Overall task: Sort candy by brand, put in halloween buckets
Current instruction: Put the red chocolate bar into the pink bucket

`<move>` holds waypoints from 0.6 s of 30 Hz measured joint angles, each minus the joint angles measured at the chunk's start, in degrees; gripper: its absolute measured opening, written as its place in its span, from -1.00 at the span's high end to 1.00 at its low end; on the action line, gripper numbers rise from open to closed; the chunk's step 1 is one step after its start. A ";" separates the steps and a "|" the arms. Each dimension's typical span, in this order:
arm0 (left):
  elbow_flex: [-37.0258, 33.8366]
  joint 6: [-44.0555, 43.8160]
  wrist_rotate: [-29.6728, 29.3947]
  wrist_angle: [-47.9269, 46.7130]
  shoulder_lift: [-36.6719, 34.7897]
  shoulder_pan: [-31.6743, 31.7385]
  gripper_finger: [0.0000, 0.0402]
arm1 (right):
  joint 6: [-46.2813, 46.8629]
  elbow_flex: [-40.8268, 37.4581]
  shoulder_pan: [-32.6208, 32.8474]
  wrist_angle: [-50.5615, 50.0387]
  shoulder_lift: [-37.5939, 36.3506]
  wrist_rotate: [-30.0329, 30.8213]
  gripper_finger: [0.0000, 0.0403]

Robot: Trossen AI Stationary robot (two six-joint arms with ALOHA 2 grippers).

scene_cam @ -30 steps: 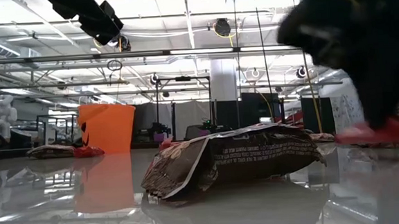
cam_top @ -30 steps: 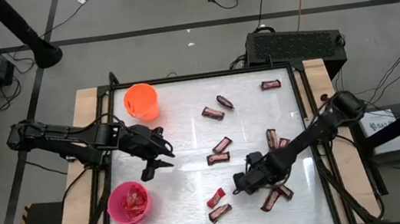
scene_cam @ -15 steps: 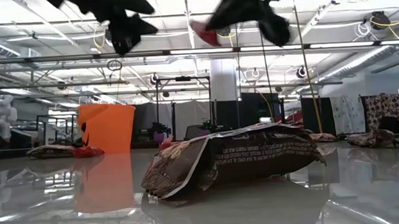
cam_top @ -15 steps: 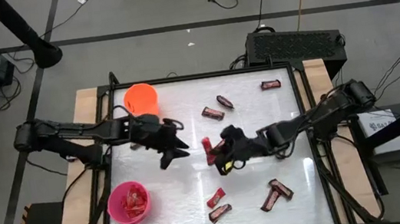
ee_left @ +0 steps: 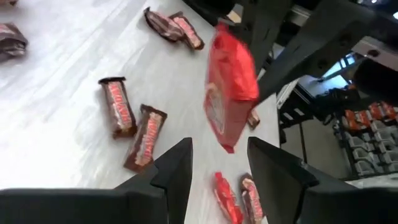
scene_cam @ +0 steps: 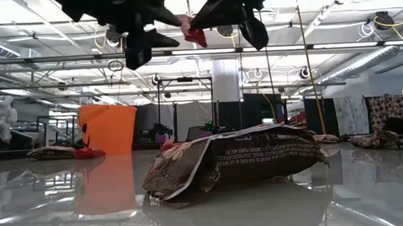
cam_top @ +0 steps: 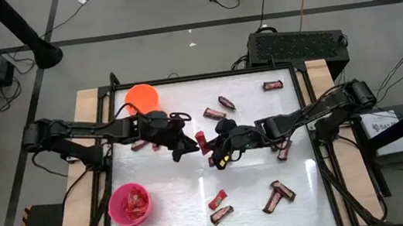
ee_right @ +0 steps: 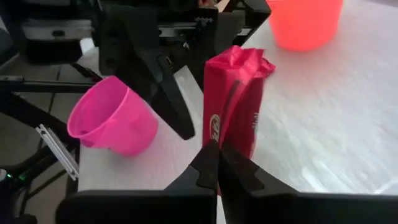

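Observation:
My right gripper (cam_top: 210,145) is shut on a red candy bar (cam_top: 200,140) and holds it in the air over the table's middle. My left gripper (ee_left: 219,171) is open and faces it from the left. The bar's free end (ee_left: 227,144) stands just ahead of the gap between the left fingers, apart from them. The orange bucket (cam_top: 142,99) stands at the far left. The pink bucket (cam_top: 129,204) stands at the near left with red candy in it. Dark brown and red bars (cam_top: 214,114) lie scattered flat on the table. My right gripper pinches one end of the red candy bar (ee_right: 219,144) between its two shut fingers. The fingers come from the table's right, slanting a little downward, and lie across the bar. The bar stands crosswise at the fingertips before my left gripper, lifted clear of the table.
Loose bars lie at the far right (cam_top: 273,85), the near middle (cam_top: 221,215) and the near right (cam_top: 278,194). A brown wrapper (scene_cam: 239,160) fills the low view's foreground. The two grippers stand close together above the table's middle.
My right gripper has risen from the near right of the table with the red bar, gone left toward the middle and rolled, so the bar is lifted clear. My left gripper has gone right toward the bar and turned. Its fingers have stayed open.

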 joint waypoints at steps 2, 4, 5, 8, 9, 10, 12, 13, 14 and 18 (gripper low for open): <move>0.00 -0.73 0.04 0.08 -0.02 0.05 0.20 | -0.27 0.00 -0.02 -0.09 0.01 -0.02 1.00; 0.00 -0.77 0.02 1.43 -0.02 0.07 0.20 | -0.35 0.00 -0.11 -0.18 0.01 -0.02 1.00; 0.00 -0.81 0.02 2.86 -0.02 0.10 0.20 | -0.61 0.00 -0.16 -0.51 0.00 -0.02 1.00; 0.00 -0.96 -0.28 6.47 -0.03 0.09 0.20 | -1.37 0.00 -0.41 -0.98 0.00 -0.07 1.00; 0.00 -1.39 -1.01 6.89 -0.02 0.09 0.20 | -1.37 0.00 -0.49 -0.91 0.00 -0.07 1.00; 0.00 -2.09 -1.92 6.97 -0.04 0.07 0.20 | -1.37 0.00 -0.58 -0.83 0.00 -0.17 1.00; 0.00 -2.28 -3.38 6.57 -0.04 0.11 0.20 | -1.37 0.00 -0.86 -0.96 0.00 -1.39 1.00; 0.00 -2.27 -3.91 6.08 -0.04 0.11 0.20 | -1.37 0.00 -0.95 -0.94 0.00 -1.96 1.00; 0.00 -2.26 -4.44 5.34 -0.03 0.11 0.20 | -1.37 0.00 -1.15 -0.94 0.00 -2.70 1.00; 0.00 -1.80 -5.86 4.01 -0.04 0.11 0.20 | -1.37 0.00 -1.18 -0.92 0.00 -3.30 1.00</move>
